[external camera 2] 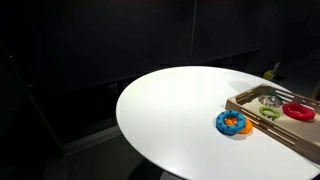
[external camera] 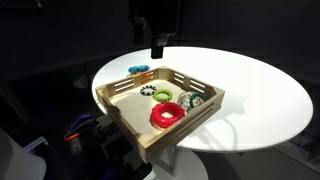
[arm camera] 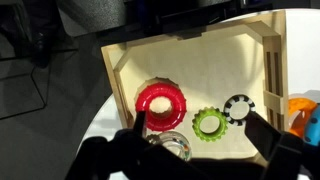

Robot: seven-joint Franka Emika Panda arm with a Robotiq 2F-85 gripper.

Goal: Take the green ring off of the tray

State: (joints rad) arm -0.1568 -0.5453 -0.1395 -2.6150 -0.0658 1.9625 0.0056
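Observation:
The light wooden tray (external camera: 130, 118) sits on the white round table and also shows in the wrist view (arm camera: 120, 70) and an exterior view (external camera 2: 252, 98). The small lime green ring (arm camera: 209, 124) lies flat in it, between a red ring (arm camera: 161, 104) and a black-and-white beaded ring (arm camera: 239, 107). In an exterior view the green ring (external camera: 162, 95) lies near the tray's middle. My gripper (arm camera: 203, 138) is open and empty, with the green ring showing between its fingers only in the wrist view. It hangs well above the tray (external camera: 157, 48).
A clear ring with green and white (arm camera: 172, 148) lies beside the red ring (external camera: 167, 114). A blue ring and an orange ring (external camera 2: 232, 123) lie on the table (external camera 2: 170, 110) just outside the tray. The surroundings are dark.

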